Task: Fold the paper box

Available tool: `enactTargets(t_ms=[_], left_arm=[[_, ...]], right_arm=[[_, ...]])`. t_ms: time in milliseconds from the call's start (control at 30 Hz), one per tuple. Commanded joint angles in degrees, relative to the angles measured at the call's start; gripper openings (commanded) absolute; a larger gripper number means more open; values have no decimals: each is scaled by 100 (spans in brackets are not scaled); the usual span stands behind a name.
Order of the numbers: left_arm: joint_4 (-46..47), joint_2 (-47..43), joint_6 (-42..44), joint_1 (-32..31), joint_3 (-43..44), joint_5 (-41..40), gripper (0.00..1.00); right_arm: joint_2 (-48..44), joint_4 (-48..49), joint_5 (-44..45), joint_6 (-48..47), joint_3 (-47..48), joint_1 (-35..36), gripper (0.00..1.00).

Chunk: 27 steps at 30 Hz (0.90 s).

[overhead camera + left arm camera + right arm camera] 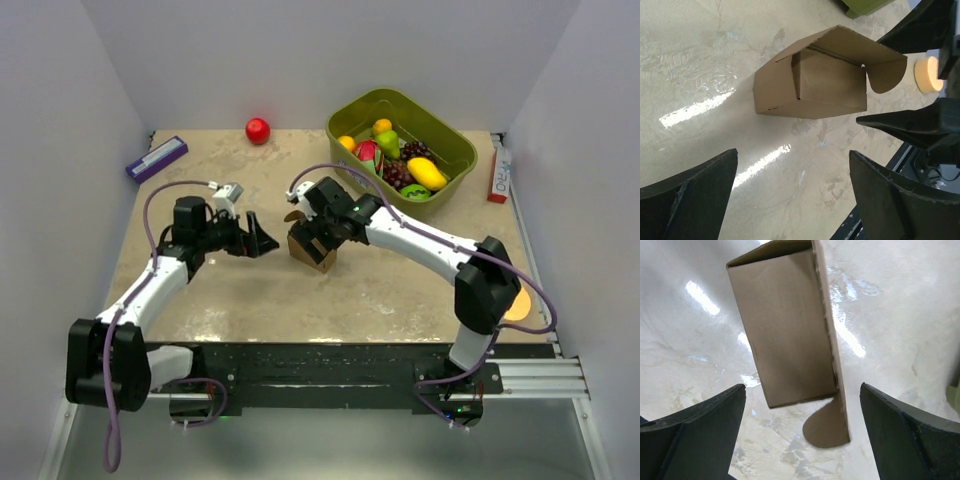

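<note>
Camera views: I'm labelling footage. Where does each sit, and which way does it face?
Top external: above and behind, looking down on the table; both arms show.
Left wrist: on the left arm, facing the paper box; left gripper frames it.
Right wrist: on the right arm, facing the box; right gripper shows.
Shared: the box, in all.

A green bin (pixel 455 150) is sitting at the far right of the tan table (pixel 260 290). It is holding toy fruit, with a yellow mango (pixel 427 172) and purple grapes (pixel 397 176) among them. A red ball (pixel 258 130) is lying by the back wall. A purple-and-white flat box (pixel 157 158) is resting far left. A red-and-white slim box (pixel 498 175) is lying at the right edge. An orange disc (pixel 518 303) is sitting near the right front.
</note>
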Motion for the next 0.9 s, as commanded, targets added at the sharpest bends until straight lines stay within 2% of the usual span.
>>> enactTargets(t_ms=[0,200,367,500,733,833,867], left_arm=[[-308,210,646,-504,834,-627,96],[-371,799,831,-716,1732,-1058,96],[-467,1379,1006,-839,2251,-1111,96],[-563,1608,1182,-1023,2365,-1331,91],[-581,1678,1411,-1191,2339,-1471,79],[-572,1775,1393,-1208,2330,-1454,67],[-572,1793,1385,-1208,2330,-1445,63]], right_arm=[[-527,-70,801,885,239,-9,99],[-1089,-73,1252,1870,-304,-18,99],[-1677,647,832,2399,-1130,-26,96],[-1837,1123,602,2662,-1527,-27,91],[-1635,1352,602,2733,-1624,-26,73],[-1573,1352,733,2777,-1624,-26,61],[-1573,1352,760,2769,-1615,-26,53]])
